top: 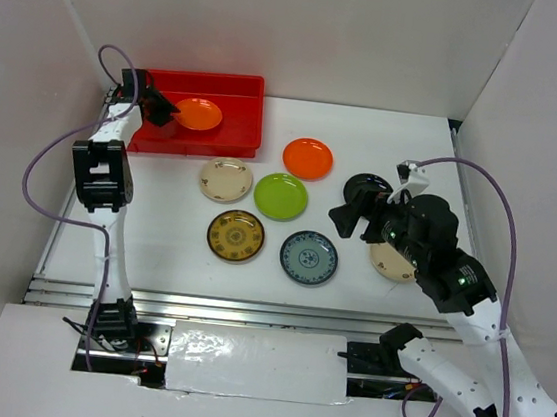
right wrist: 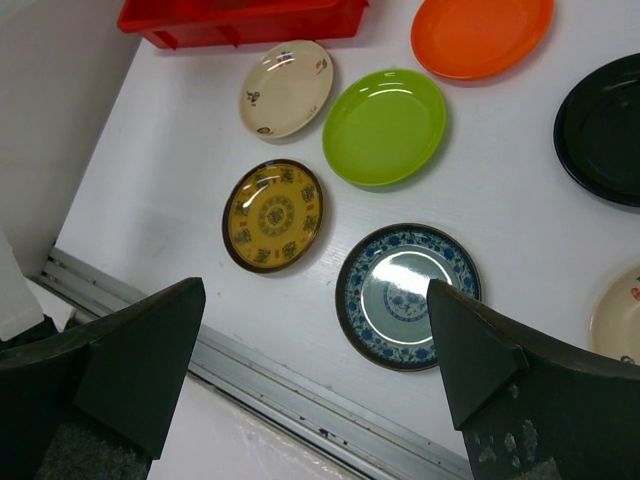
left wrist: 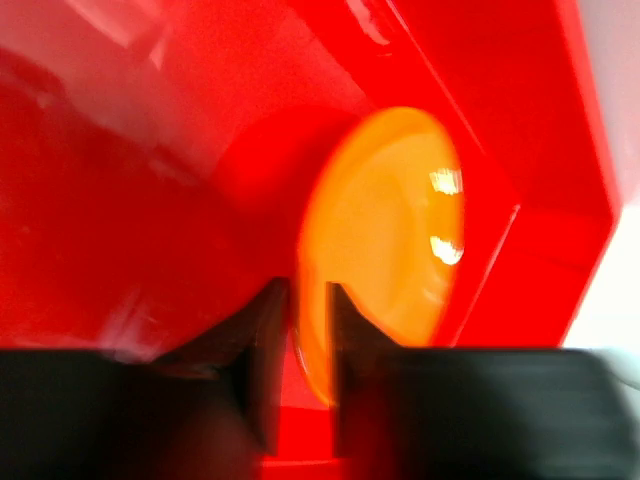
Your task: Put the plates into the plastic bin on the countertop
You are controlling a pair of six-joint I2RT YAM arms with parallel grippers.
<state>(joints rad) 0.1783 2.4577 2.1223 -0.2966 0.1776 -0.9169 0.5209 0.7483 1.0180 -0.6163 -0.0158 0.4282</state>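
My left gripper (top: 166, 110) is opening around the rim of an orange plate (top: 199, 114) inside the red plastic bin (top: 244, 90). In the left wrist view the plate's rim is between my fingers. My right gripper (top: 353, 217) is open and empty above the white countertop (top: 387, 140), over the blue-grey plate (right wrist: 405, 295). On the countertop lie a second orange plate (top: 307, 158), a lime green one (top: 281, 196), a cream one (top: 226, 179), a gold-patterned one (top: 235, 235), the blue-grey one (top: 308, 256), a black one (top: 366, 190) and a second cream one (top: 391, 264), both partly hidden by my right arm.
White walls stand on three sides. A metal rail (top: 247, 311) runs along the front edge and also shows in the right wrist view (right wrist: 300, 395). The bin's near wall (right wrist: 240, 20) lies just behind the cream plate (right wrist: 287, 88).
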